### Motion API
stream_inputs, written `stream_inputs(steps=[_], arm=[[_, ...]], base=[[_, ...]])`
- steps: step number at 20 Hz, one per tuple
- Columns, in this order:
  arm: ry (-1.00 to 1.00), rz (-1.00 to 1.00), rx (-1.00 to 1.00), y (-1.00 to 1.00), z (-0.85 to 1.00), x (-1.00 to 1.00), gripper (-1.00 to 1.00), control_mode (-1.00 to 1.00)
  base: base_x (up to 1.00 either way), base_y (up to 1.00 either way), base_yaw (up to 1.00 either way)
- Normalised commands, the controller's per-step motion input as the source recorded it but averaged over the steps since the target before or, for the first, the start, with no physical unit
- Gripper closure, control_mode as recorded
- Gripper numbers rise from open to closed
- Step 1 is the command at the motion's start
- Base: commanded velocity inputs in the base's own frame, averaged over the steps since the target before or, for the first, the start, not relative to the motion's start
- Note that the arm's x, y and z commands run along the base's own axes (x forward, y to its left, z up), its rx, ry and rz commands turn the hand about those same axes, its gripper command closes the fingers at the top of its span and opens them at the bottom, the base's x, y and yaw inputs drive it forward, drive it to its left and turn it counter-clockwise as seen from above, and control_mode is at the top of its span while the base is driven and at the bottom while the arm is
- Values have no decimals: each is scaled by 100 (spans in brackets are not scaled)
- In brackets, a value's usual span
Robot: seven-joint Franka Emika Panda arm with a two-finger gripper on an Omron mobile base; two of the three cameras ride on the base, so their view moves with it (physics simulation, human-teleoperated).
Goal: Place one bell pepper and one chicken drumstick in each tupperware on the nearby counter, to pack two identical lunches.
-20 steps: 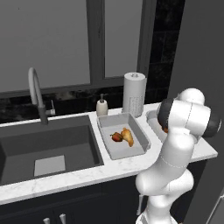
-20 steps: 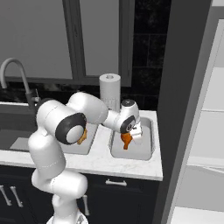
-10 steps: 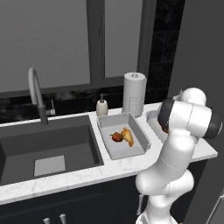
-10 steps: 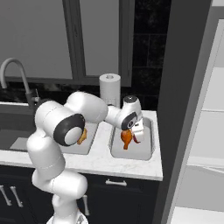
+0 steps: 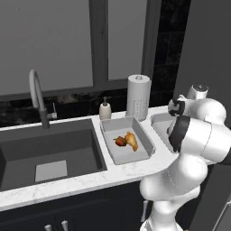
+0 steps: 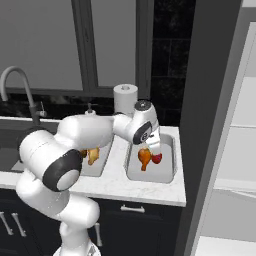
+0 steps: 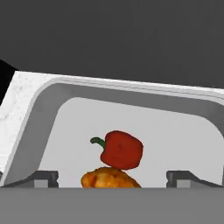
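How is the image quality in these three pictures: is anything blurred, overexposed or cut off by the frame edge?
Left base view: sharp, evenly lit, no glare on the white marble-patterned counter. Right base view: also sharp; the grey rectangular tupperware with the orange-brown chicken drumstick is clear. Hand view: the red bell pepper is crisp, but the drumstick is partly hidden by the gripper.

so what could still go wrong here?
1. The gripper hangs low over the right tupperware; lifting out, a finger might clip the drumstick or pepper and drag one over the rim.
2. That tupperware sits near the counter edge, so a nudge could shift it.
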Motion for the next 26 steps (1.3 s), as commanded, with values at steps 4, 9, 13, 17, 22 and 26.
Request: stream_inputs(steps=[4, 9, 13, 17, 22, 26], arm=[[-32, 23, -19, 58, 54, -94, -100, -100], [-26, 28, -35, 92, 58, -73, -100, -100], [-21, 19, -40, 100, 95, -66, -100, -100], [-11, 19, -35, 100, 94, -90, -100, -100], [-10, 27, -27, 81, 48, -85, -100, -100], [-35, 13, 8, -6, 7, -81, -100, -100]], base=[[0, 0, 0], [0, 0, 0], [0, 0, 0], [0, 0, 0], [0, 0, 0], [0, 0, 0]])
